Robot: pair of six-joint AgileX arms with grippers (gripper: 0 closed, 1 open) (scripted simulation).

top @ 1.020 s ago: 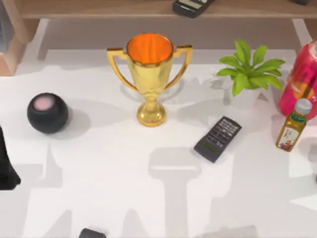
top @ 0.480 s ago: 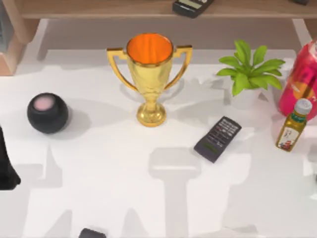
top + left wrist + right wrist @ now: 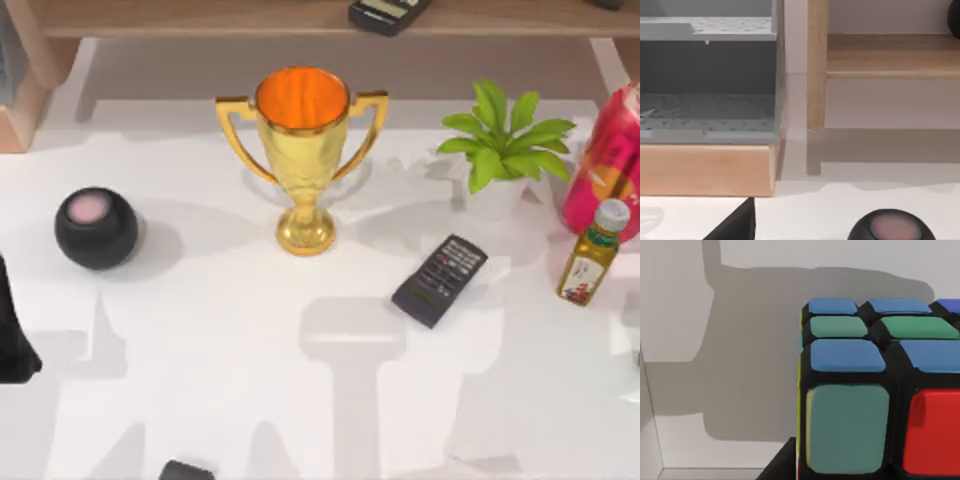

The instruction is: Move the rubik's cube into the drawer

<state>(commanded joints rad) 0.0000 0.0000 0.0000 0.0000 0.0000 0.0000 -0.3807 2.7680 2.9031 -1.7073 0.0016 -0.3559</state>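
The rubik's cube (image 3: 875,390) is held by my right gripper, very close in the right wrist view, above a white surface, with blue, green and red stickers showing. A dark part of my right gripper (image 3: 782,466) lies right beside the cube's side. The drawer (image 3: 705,135) is grey with a perforated floor. It stands open in a wooden unit in the left wrist view, and a small pale thing shows inside it at the left. My left arm (image 3: 10,335) is parked at the table's left edge, facing the drawer from a distance.
On the white table stand a gold trophy (image 3: 303,150), a black sphere (image 3: 96,227), a potted plant (image 3: 497,150), a dark remote (image 3: 440,280), a small bottle (image 3: 592,252) and a red can (image 3: 610,160). A wooden shelf (image 3: 330,18) runs along the back.
A shadow near the table's right edge has shrunk slightly. The objects on the table and the left arm have not moved.
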